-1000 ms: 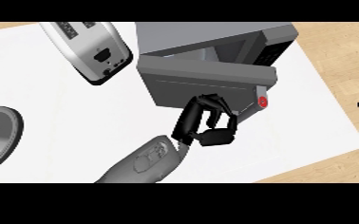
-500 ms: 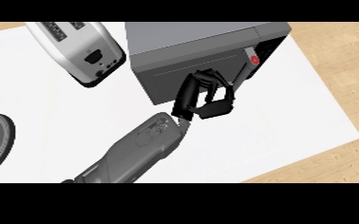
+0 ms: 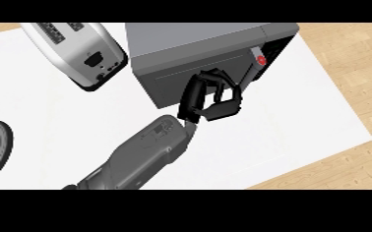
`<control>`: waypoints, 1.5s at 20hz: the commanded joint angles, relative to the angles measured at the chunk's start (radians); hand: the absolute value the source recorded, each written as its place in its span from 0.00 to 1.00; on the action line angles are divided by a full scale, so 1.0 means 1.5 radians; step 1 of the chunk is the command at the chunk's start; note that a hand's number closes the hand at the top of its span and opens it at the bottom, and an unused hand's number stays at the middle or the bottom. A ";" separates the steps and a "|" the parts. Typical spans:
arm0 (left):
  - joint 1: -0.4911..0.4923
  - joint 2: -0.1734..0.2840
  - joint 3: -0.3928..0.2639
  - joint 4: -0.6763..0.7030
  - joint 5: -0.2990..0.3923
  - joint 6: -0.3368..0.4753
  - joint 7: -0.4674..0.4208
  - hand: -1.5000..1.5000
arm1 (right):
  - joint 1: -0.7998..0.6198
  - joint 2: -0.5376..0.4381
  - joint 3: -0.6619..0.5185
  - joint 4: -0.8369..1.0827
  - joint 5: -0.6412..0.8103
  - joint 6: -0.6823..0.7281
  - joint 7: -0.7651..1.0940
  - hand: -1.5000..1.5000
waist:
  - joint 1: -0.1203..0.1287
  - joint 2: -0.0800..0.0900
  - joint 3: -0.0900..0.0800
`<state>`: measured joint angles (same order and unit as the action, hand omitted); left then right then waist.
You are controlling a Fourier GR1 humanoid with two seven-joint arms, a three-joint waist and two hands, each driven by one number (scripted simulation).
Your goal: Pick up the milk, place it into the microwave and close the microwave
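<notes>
The grey microwave (image 3: pixel 196 44) stands at the back of the white counter, with its door (image 3: pixel 170 81) swung almost flat against its front. A red spot (image 3: pixel 261 59) marks the end of the door's handle at its right. My left hand (image 3: pixel 195 97) lies against the lower right part of the door, fingers (image 3: pixel 234 96) curled and holding nothing. Its forearm (image 3: pixel 141 152) comes in from the lower left. No milk shows anywhere. The right hand is out of view.
A silver toaster (image 3: pixel 76 51) lies at the back left, close to the microwave. A dark plate rim (image 3: pixel 4 145) pokes in at the left edge. The counter's right edge (image 3: pixel 341 108) runs beside the wooden floor.
The microwave door has swung from half open to nearly flush with the front. My left hand followed it, moving away from me and to the right.
</notes>
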<state>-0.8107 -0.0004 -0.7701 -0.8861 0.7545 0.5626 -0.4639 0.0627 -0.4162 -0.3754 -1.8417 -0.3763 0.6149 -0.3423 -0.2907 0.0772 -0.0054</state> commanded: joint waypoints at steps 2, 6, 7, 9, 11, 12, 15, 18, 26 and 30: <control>-0.056 0.000 0.038 0.046 0.030 -0.016 -0.029 1.00 | -0.019 -0.017 -0.011 0.011 -0.018 -0.002 0.015 0.00 | -0.003 0.008 0.000; -0.060 0.000 0.030 0.052 0.046 -0.015 -0.048 1.00 | -0.041 -0.035 -0.024 0.023 -0.032 -0.003 0.021 0.00 | -0.001 0.008 0.000; -0.062 0.000 0.026 0.060 0.045 -0.016 -0.050 1.00 | -0.040 -0.038 -0.031 0.024 -0.034 -0.004 0.022 0.00 | -0.009 0.008 0.001; -0.061 0.000 0.026 0.059 0.056 -0.018 -0.061 1.00 | -0.057 -0.044 -0.033 0.031 -0.037 -0.010 0.028 0.00 | 0.000 0.011 0.000; -0.075 0.000 0.025 0.061 0.064 -0.017 -0.064 1.00 | -0.062 -0.054 -0.035 0.033 -0.037 -0.011 0.037 0.00 | -0.002 0.008 0.000; -0.072 0.000 0.025 0.071 0.065 -0.018 -0.065 1.00 | -0.061 -0.057 -0.039 0.035 -0.041 -0.007 0.035 0.00 | -0.006 0.010 0.001; -0.071 0.000 0.024 0.073 0.076 -0.019 -0.080 1.00 | -0.069 -0.071 -0.053 0.049 -0.046 -0.006 0.036 0.00 | -0.009 0.011 0.002; -0.071 0.000 0.018 0.072 0.090 -0.023 -0.091 1.00 | -0.073 -0.082 -0.061 0.059 -0.048 0.001 0.033 0.00 | -0.015 0.010 0.002; -0.078 0.000 0.008 0.086 0.112 -0.013 -0.111 1.00 | -0.100 -0.129 -0.079 0.073 -0.049 0.012 0.041 0.00 | -0.017 0.010 0.002; -0.077 0.000 0.000 0.088 0.120 -0.017 -0.127 1.00 | -0.113 -0.144 -0.088 0.089 -0.036 0.010 0.037 0.00 | -0.014 0.017 0.003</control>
<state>-0.8384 -0.0003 -0.8201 -0.8369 0.9146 0.5531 -0.6631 -0.0941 -0.6075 -0.4966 -1.7217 -0.4390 0.6226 -0.2833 -0.3002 0.0863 0.0014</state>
